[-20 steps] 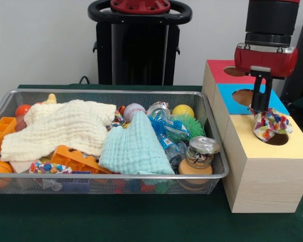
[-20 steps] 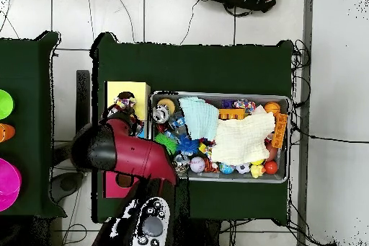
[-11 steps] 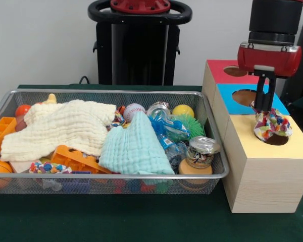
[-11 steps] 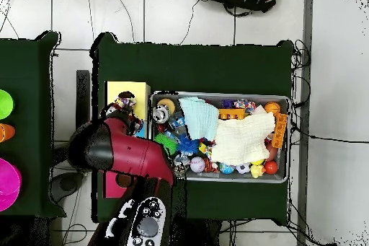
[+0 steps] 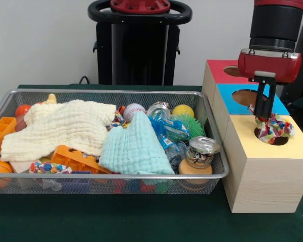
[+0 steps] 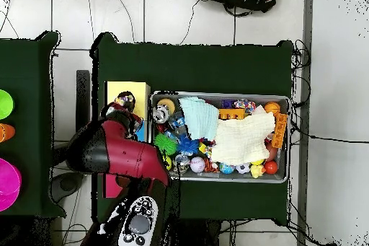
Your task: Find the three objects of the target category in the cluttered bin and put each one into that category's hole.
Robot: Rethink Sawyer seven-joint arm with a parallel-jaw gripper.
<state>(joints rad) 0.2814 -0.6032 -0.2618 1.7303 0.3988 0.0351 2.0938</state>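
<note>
A colourful patterned cloth toy [image 5: 273, 128] sits partly down in the round hole [image 5: 279, 139] of the yellow-topped wooden box [image 5: 252, 146]. My gripper [image 5: 262, 117] stands tilted above the hole, its narrow fingers together and shut on the toy's top. From overhead, the gripper [image 6: 125, 107] and the toy [image 6: 127, 99] are over the yellow box [image 6: 119, 88], with the red arm covering much of the other boxes. A similar multicoloured rope toy [image 5: 48, 167] lies at the front left of the mesh bin [image 5: 116, 176].
Behind the yellow box are a blue-topped box [image 5: 232, 103] and a red-topped box [image 5: 217, 70], each with a hole. The bin holds a cream cloth [image 5: 60, 126], a mint cloth [image 5: 134, 146], orange blocks [image 5: 76, 159], a baseball [image 5: 134, 111], balls and jars.
My gripper has hardly moved, and the cloth toy is still at the yellow box's hole.
</note>
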